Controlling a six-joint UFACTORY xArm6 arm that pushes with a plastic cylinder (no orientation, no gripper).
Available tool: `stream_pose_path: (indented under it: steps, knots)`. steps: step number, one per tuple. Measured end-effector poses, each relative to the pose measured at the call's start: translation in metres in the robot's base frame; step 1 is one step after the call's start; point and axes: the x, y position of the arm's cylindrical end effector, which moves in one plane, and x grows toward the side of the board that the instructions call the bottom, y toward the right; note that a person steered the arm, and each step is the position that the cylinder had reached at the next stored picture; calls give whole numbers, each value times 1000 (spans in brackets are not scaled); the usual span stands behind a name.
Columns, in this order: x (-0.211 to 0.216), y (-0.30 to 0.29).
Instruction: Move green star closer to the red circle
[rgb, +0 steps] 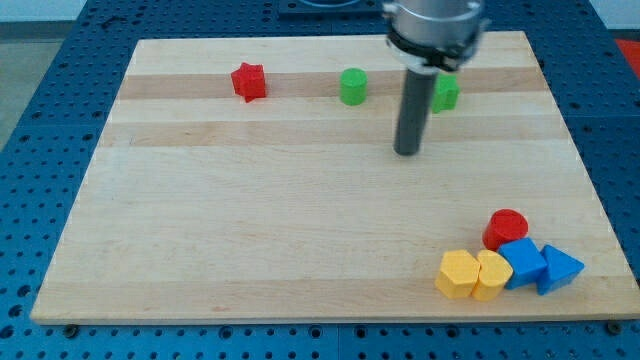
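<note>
The green star lies near the view's top right, its left side hidden behind the rod. The red circle sits near the view's bottom right, touching a cluster of blue and yellow blocks. My tip rests on the board, below and to the left of the green star and apart from it. It is far above and to the left of the red circle.
A green circle and a red star lie along the view's top. Two blue blocks and two yellow blocks cluster below the red circle. The wooden board is edged by a blue perforated table.
</note>
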Motion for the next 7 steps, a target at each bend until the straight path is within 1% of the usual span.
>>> stream_pose_path:
  steps: [1,2,3,5,6,7]
  knots:
    - [-51,-23]
    - [-98,-21]
    - [-110,18]
    - [-92,65]
    - [-90,98]
    - [-82,114]
